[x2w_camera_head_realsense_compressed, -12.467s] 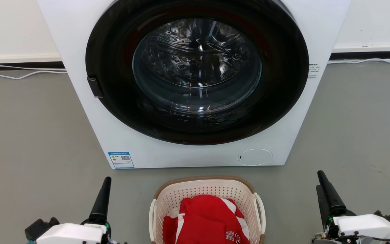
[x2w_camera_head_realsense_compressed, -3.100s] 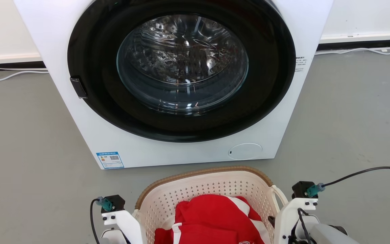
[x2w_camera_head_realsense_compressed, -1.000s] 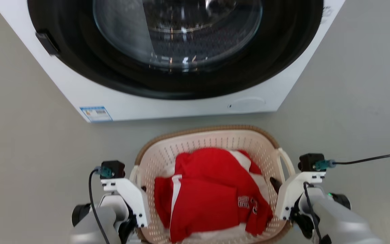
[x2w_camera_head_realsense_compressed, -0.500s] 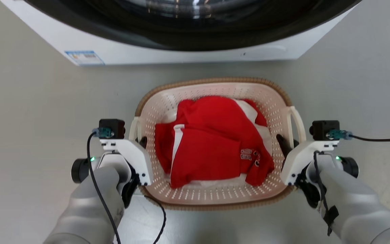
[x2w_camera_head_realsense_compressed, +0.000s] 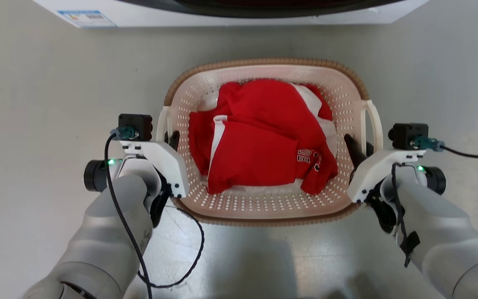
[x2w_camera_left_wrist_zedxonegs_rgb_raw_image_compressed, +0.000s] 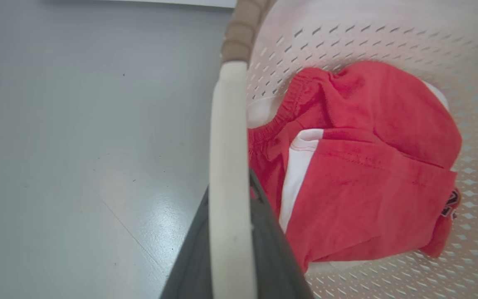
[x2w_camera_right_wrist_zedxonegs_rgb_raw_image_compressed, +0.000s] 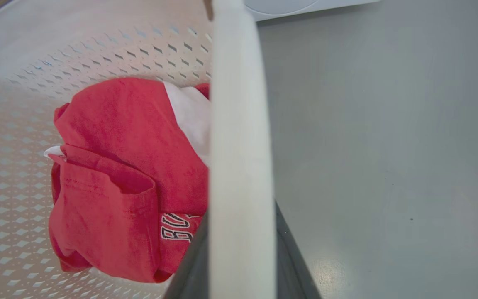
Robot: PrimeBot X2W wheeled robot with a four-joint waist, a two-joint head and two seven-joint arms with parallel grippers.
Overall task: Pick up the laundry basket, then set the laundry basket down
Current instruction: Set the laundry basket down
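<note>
Head view: left tool [x2w_camera_head_realsense_compressed: 171,140] and right tool [x2w_camera_head_realsense_compressed: 357,147] clench the white side handles [x2w_camera_head_realsense_compressed: 375,120] of the cream-white perforated plastic laundry basket [x2w_camera_head_realsense_compressed: 264,203].

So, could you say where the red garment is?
Head view centre: the red fabric garment lies inside the cream perforated plastic basket, in front of the white washer.

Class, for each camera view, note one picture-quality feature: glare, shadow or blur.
Head view: glare on the floor by the laundry basket. Left wrist view: close left handle soft, floor sheen beside it. Right wrist view: right handle blurred.
</note>
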